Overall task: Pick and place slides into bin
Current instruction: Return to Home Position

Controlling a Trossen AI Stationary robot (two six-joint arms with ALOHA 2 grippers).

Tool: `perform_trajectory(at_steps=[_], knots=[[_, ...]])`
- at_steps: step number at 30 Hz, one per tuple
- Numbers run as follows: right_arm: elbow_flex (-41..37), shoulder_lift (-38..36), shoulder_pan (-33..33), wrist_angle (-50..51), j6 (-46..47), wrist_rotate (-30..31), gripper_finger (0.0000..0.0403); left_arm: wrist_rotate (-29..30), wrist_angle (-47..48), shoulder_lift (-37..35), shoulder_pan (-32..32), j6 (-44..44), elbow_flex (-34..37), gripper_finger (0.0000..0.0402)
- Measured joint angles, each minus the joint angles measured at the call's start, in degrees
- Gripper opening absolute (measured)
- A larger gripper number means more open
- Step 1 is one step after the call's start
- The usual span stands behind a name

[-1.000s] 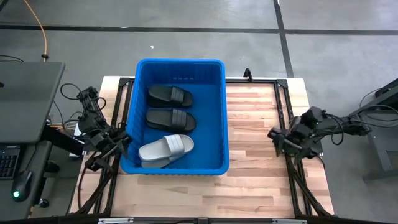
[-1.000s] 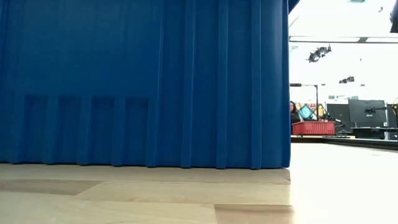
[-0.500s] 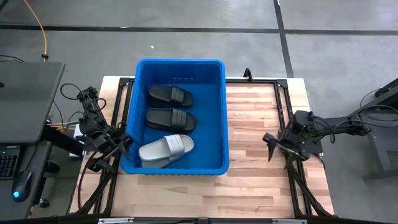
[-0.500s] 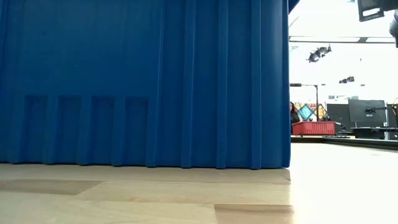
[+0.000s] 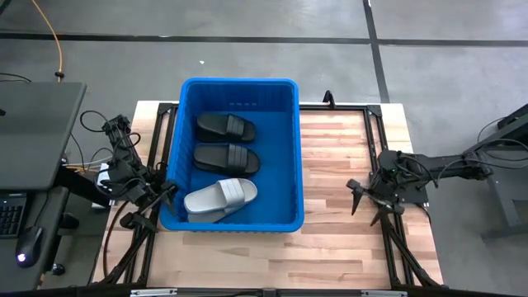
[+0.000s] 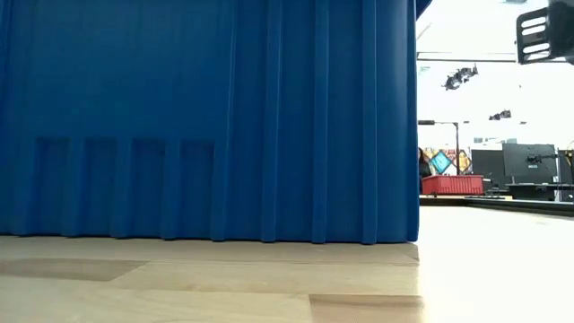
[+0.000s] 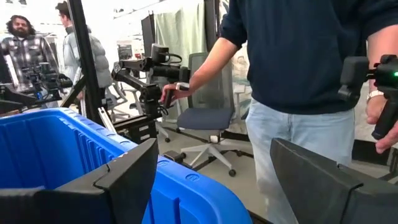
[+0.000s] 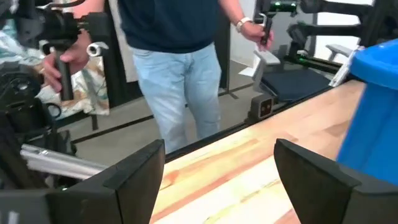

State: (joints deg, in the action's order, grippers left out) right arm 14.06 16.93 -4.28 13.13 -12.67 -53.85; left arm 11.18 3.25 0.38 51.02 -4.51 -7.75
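While parked just beside the left wall of the deep bright blue plastic bin (image 5: 239,82), spread wide and grasping nothing: left gripper (image 5: 151,200). Likewise released and empty, well right of the bin over the wooden table (image 5: 330,165): right gripper (image 5: 362,202). Inside the bin, side by side: two black rubber slides (image 5: 225,126), two stacked light grey rubber slides (image 5: 220,198).

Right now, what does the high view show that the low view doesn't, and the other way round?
High view only: a black slide, a second black slide and two grey slides inside the bin; the left gripper by the bin's left wall, the right gripper at the table's right edge. Low view only: the bin's ribbed outer wall up close and a red crate in the room behind. Both: bin and table.
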Motion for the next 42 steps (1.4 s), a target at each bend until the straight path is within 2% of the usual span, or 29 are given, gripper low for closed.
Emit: perform_trajectory(at_steps=[11,18,20,24,28,30,34,42], knots=[[0.00,-0.07,0.01,1.02,-1.01,4.28,0.0291,2.34,1.05,0.11,0.01,-0.17,0.00,0.0298],[0.07,-0.22,0.19,-3.98,-2.25,4.99,0.0291,2.36,1.09,0.11,-0.01,0.00,0.00,0.0298],[-0.04,-0.52,0.77,-3.30,1.61,6.63,0.0291,2.36,1.11,0.11,-0.01,0.00,0.00,0.0298],[-4.24,-2.71,2.26,-22.04,11.33,13.34,0.0291,2.38,1.11,0.11,-0.01,0.03,0.00,0.0298],[-12.65,-5.86,2.88,-34.39,17.25,16.39,0.0291,2.38,1.16,0.11,-0.01,0.04,0.00,0.0298],[-13.17,-7.28,2.87,-38.91,18.46,17.43,0.0291,2.40,1.11,0.11,-0.01,0.04,0.00,0.0298],[-12.92,-8.11,2.98,-35.13,15.41,17.57,0.0291,2.43,1.09,0.11,0.00,0.09,0.00,0.0298],[-13.49,-8.74,3.53,-25.03,17.62,18.45,0.0291,2.49,1.18,0.11,-0.01,0.16,0.00,0.0298]])
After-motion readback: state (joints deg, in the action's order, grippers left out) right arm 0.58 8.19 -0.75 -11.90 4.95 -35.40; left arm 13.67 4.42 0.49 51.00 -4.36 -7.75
